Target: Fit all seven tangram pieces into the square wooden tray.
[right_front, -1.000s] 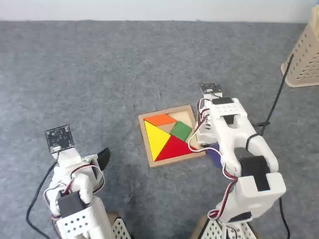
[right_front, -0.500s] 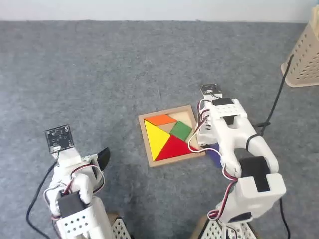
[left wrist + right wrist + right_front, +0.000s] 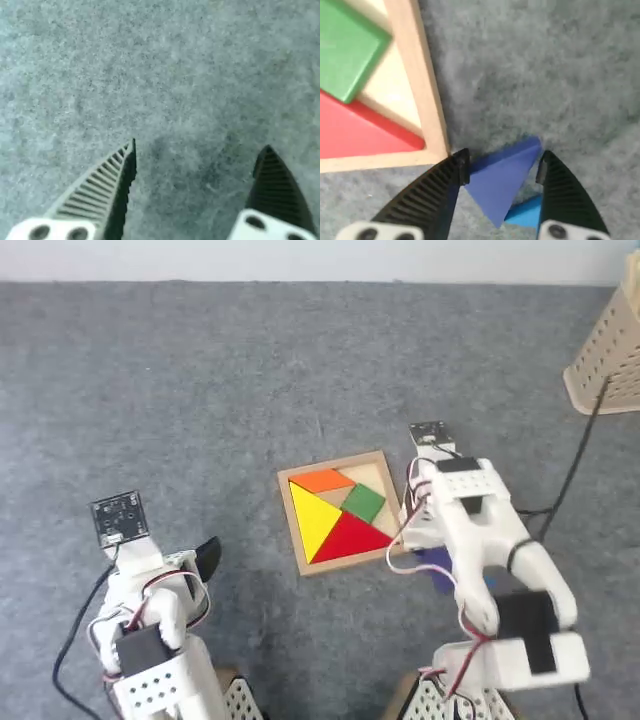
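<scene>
Wooden tray (image 3: 292,525) part-filled (four coloured pieces (image 3: 350,535) inside); blue triangle (image 3: 502,176) just outside corner.

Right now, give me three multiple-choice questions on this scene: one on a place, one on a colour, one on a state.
1. Where is the dark blue triangle? A on the carpet beside the tray, at the right hand; B inside the tray; C atop the yellow piece.
2. The square piece in the tray is: A white; B green; C pink.
3. The left hand is: A shut on a piece; B shut, empty; C open.
Answers: A, it lies outside the tray; B, plain from above; C, its fingers stand apart over carpet.
</scene>
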Available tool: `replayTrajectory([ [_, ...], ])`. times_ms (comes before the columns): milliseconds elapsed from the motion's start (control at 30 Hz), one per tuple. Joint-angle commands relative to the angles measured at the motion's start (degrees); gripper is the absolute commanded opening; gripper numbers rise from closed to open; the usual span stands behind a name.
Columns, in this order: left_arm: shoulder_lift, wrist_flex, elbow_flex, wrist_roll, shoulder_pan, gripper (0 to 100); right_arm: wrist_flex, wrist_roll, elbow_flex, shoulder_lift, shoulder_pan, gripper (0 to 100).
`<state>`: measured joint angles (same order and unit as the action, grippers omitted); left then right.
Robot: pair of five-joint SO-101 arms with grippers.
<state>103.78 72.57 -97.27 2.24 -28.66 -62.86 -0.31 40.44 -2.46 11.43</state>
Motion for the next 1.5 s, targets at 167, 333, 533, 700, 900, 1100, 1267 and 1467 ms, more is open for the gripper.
replayTrajectory([
  [167,0.7,-0.09,0.75,-0.09,0.09,35,-1.36,1.14,4.57,-7.43,4.79,23.3],
  [333,0.7,-0.09,0.75,-0.09,0.09,35,0.13,2.9,6.24,-7.16,6.46,23.5],
  [533,0.7,-0.09,0.75,-0.09,0.09,35,0.66,3.08,7.47,-7.08,6.11,23.2],
  [700,0.7,-0.09,0.75,-0.09,0.09,35,0.66,3.16,7.91,-6.37,6.11,22.1],
  [900,0.7,-0.09,0.75,-0.09,0.09,35,2.59,4.66,7.74,-4.53,6.11,12.8],
  [1100,0.7,-0.09,0.75,-0.09,0.09,35,2.15,5.63,6.51,-4.53,3.03,12.2],
  [1267,0.7,-0.09,0.75,-0.09,0.09,35,-1.89,6.15,0.53,-4.53,1.1,12.2],
  [1467,0.7,-0.09,0.75,-0.09,0.09,35,-6.02,7.65,-6.95,-4.35,1.54,12.2],
])
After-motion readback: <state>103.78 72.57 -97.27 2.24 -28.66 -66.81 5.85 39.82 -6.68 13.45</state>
